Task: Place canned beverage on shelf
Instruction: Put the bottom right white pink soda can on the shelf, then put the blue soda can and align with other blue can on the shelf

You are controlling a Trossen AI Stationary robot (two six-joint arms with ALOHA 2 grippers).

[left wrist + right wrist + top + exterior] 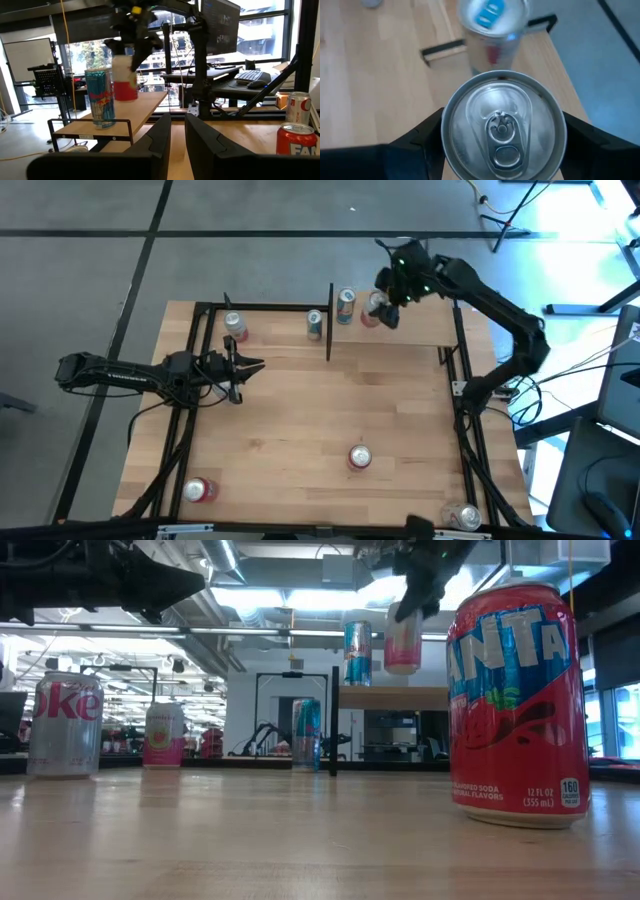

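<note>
Right tool (384, 308) is clamped round a pink can (372, 311), held upright and top-up above the shelf (420, 330) just beside 1 blue can (345, 304) standing there, with 6 more cans upright on the desk (300, 420), while the left tool (250, 366) hangs closed, empty.

Grey floor (90, 250) with dark seams surrounds the table (300, 420). Beyond the table, large windows (260, 30) glow bright, a desk (235, 80) carries a keyboard (252, 76), and ceiling ducts (225, 565) run overhead.
</note>
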